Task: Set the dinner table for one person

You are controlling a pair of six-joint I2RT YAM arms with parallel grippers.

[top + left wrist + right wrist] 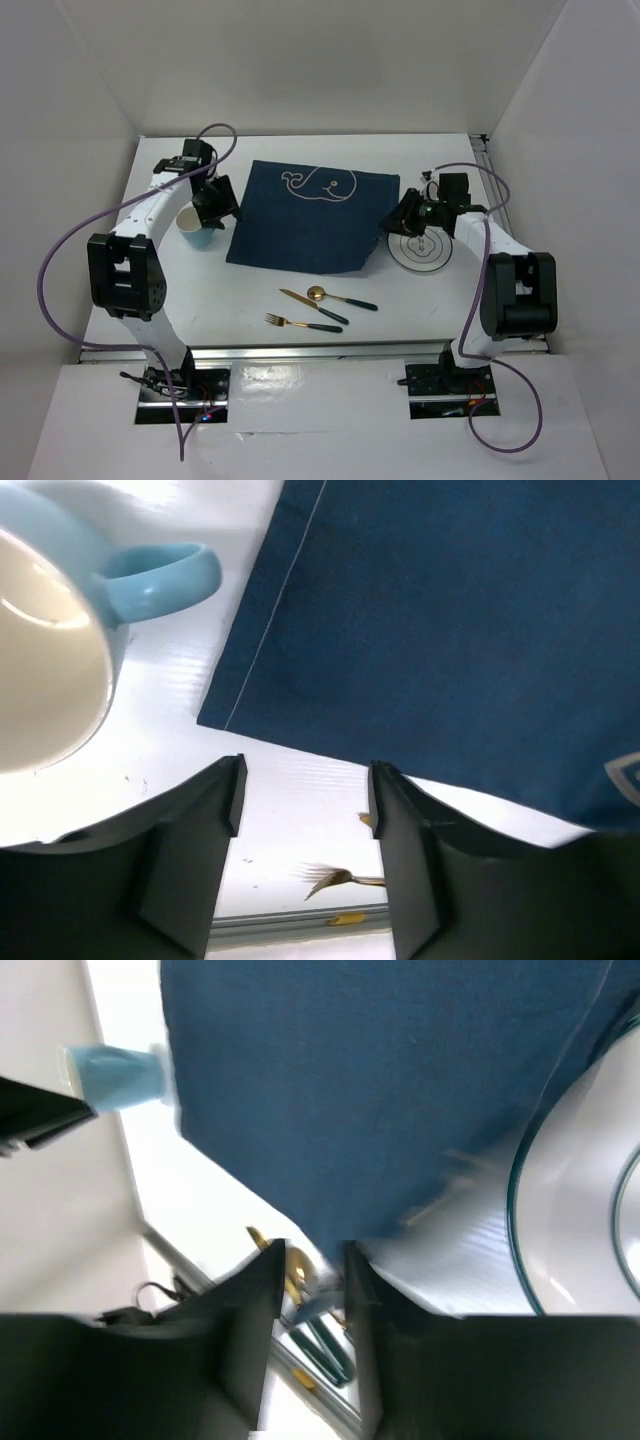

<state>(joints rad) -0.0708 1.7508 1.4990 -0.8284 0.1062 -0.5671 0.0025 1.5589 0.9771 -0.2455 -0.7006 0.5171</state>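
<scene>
Nearest the left wrist camera are the dark fingers (190, 840) of the left gripper (305, 780). They are spread well apart with bare tabletop and a fork's gold tines showing between them. The gripper hangs over the strip between a light blue mug (193, 228) and the left edge of the navy whale-print placemat (310, 215), with the mug's handle turned toward the cloth.

The right gripper (315, 1260) has its jaws parted by a narrow slit. The near right corner of the placemat comes down just to the fingertips, though the blur hides whether cloth and fingers meet. From above, this gripper covers the left rim of a white plate (420, 250) with a dark ring. The plate sits just beside the mat's right edge.

The dinner table (240, 300) is the wide white top under everything, with silver rails along its edges. The mat lies at its middle, slightly askew. Between the two arms, on bare table in front of the mat, lie three gold, dark-handled pieces — a knife (313, 306), a spoon (345, 300) crossing close beside it, and a fork (303, 324) nearest the arm bases. Purple cables (60, 260) loop out past both arms.
</scene>
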